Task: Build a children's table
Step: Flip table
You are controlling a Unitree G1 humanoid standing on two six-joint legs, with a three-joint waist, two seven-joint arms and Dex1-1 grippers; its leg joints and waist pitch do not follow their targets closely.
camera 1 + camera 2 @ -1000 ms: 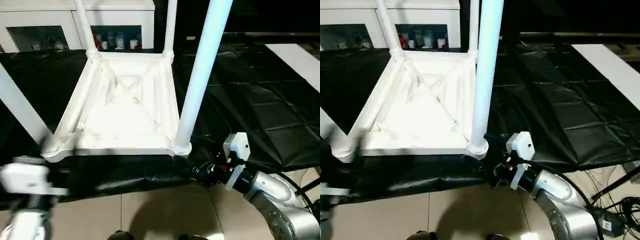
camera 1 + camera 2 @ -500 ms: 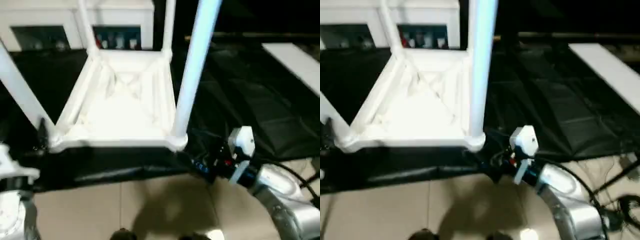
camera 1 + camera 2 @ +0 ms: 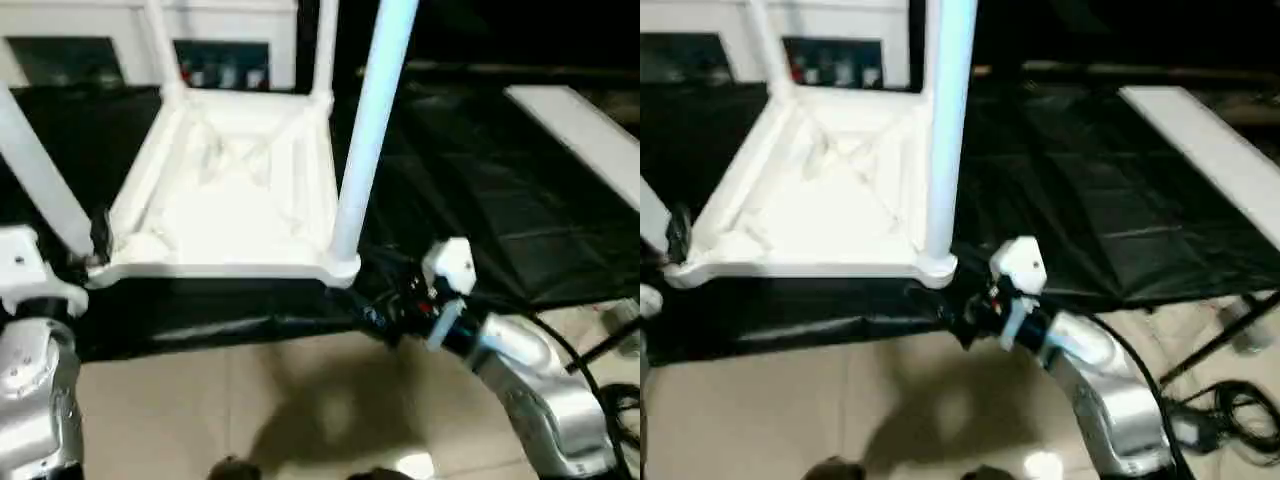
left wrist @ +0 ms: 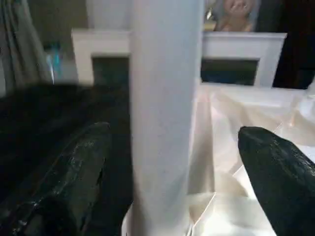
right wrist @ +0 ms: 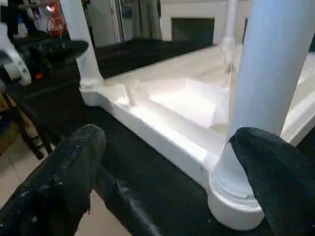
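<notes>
A glossy black quilted sheet (image 3: 480,190) covers the low work surface, and beyond its near edge lies a beige tiled floor (image 3: 250,400). On the sheet, upside down, rests the white plastic square tabletop (image 3: 235,195), its ribbed X-braced underside facing up; four long white tubular legs stand in its round corner sockets, and the near-right leg (image 3: 368,130) and the near-left leg (image 3: 40,175) both run out of the head views before their top ends show. The two far legs (image 3: 160,45) are likewise cut off at the top. Behind the tabletop stands a white cabinet (image 3: 150,30) with dark open compartments; small coloured items sit inside, too blurred to name, and no writing or label on them can be read. To the right of the tabletop a flat white panel (image 3: 580,130) lies on the sheet, only partly in view. Black cables (image 3: 1230,410) trail on the floor near the right forearm. The left gripper (image 4: 170,177) stands wide open, one black finger (image 4: 64,177) on each side of the near-left leg, neither seen touching it. The right gripper (image 5: 162,172) is also spread wide, just before the tabletop's near-right corner socket (image 5: 236,206), with nothing between its fingers (image 5: 64,167). At the far end of the right wrist view, dark shapes and something red behind the near-left leg are too dim to identify.
</notes>
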